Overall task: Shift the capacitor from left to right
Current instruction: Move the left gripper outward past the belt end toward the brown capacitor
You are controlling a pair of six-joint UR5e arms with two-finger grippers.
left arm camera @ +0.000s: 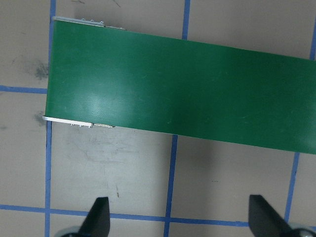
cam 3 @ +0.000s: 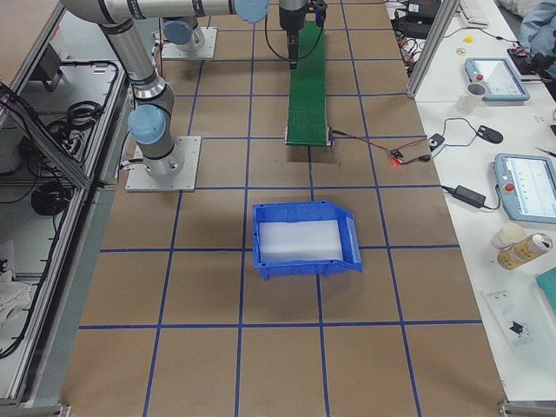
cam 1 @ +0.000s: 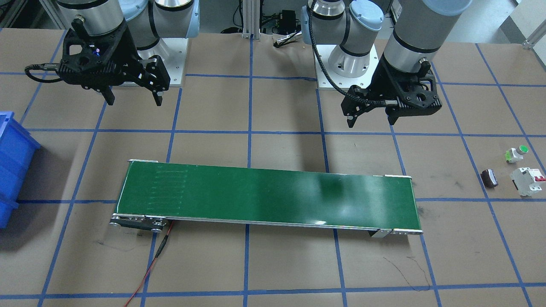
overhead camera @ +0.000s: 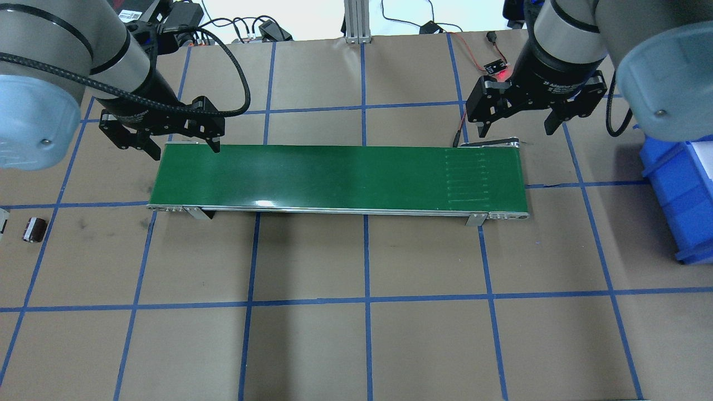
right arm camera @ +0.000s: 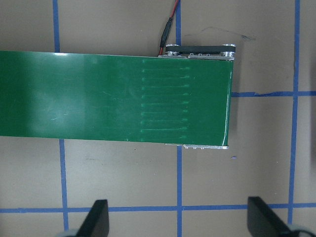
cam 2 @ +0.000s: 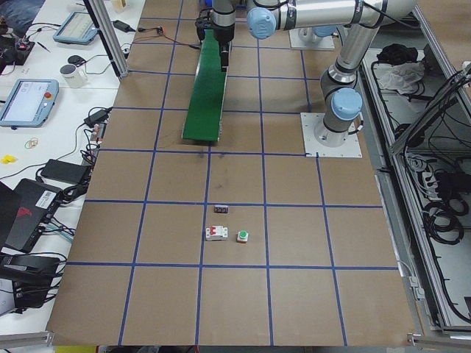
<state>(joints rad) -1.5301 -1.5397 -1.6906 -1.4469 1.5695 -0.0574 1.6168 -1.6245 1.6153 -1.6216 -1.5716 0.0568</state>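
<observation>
L hand (overhead camera: pixel 184 147) is seen w/ fingers spread wide & nothing between them, held above the tabletop (overhead camera: pixel 423 334) over the back corner of the green conveyor belt (overhead camera: pixel 334 175) at its left end. R hand (overhead camera: pixel 516 131) is likewise spread & empty, above the belt's other end. No part is touched by either. The capacitor (cam 1: pixel 489 178) is found lying on its side on the tabletop, beyond the belt's left end & well apart from the L hand, just beside the white breaker (cam 1: pixel 528 181), w/ the green-capped push button (cam 1: pixel 516 153) near (both to be left alone). A blue bin (overhead camera: pixel 679 189) is set past the belt on the robot's right. The task is judged not yet begun: no approach, grasp or transfer is done. Everything is left: the capacitor is to be reached & gripped, prob. by the L hand, then brought across to the right side, perhaps via the belt, & released there.
</observation>
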